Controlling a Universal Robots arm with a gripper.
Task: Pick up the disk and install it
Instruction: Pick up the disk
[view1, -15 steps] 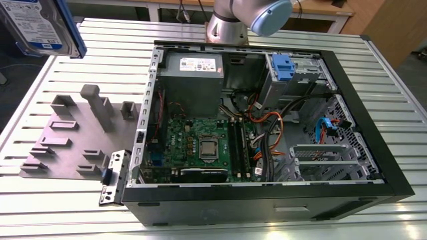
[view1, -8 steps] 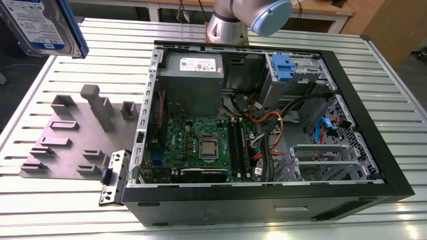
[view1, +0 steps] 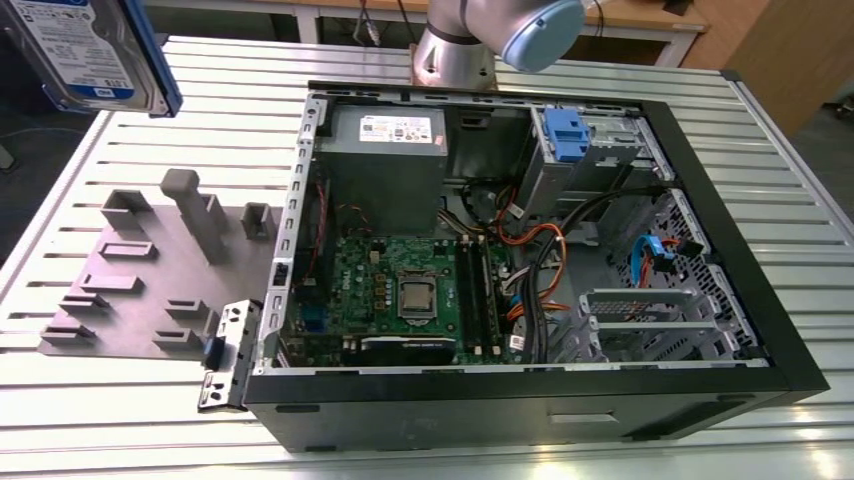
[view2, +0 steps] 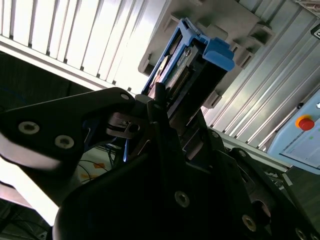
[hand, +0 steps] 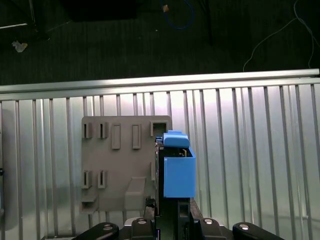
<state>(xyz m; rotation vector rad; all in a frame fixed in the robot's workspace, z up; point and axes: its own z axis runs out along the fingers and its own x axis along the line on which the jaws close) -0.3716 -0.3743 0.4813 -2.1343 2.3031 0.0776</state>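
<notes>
— Where's your flat silver-grey hard disk with the blue plastic carrier frame?
— You'll see it raised above the grey slotted holder plate, your black gripper's fingers pinching it.

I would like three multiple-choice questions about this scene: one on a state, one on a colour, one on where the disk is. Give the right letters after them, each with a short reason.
1. How is the computer case?
A. open
B. closed by a panel
C. wrapped in foil

2. What colour is the frame on the disk?
A. red
B. blue
C. yellow

3. Where is the disk?
A. inside the computer case
B. in the gripper, off the grey plate
C. in a person's hand

Answers:
1 A, the green board inside shows in the exterior view.
2 B, the frame is blue in both wrist views.
3 B, the first wrist view shows the gripper holding it over the plate's edge.
</notes>
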